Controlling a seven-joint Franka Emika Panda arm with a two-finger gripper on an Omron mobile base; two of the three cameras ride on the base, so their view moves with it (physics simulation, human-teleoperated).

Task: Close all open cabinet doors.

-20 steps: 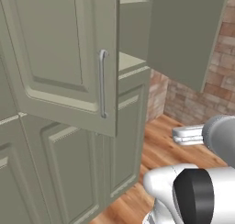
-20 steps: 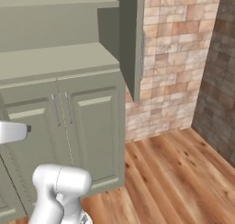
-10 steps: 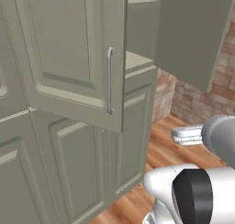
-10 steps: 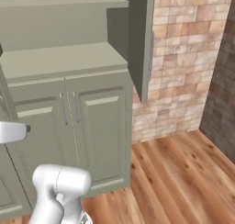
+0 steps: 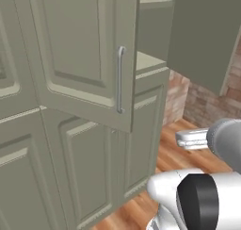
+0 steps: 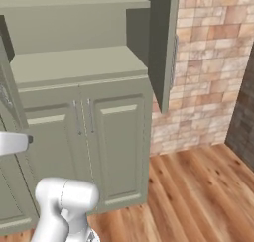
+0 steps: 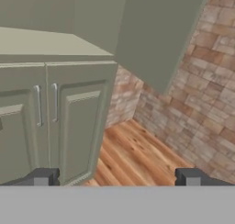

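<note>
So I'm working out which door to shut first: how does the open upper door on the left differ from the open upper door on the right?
The left door shows its panelled front and long silver bar handle in the left base view; the right door shows a plain flat face there. The left door hangs close to the camera, the right door farther off, beside the brick wall. Both are sage green, tall and swung open from the same shelved cupboard.

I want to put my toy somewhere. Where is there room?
The shelf between the two open cabinet doors is bare. So is the wood floor by the brick wall. The lower doors are shut.
</note>
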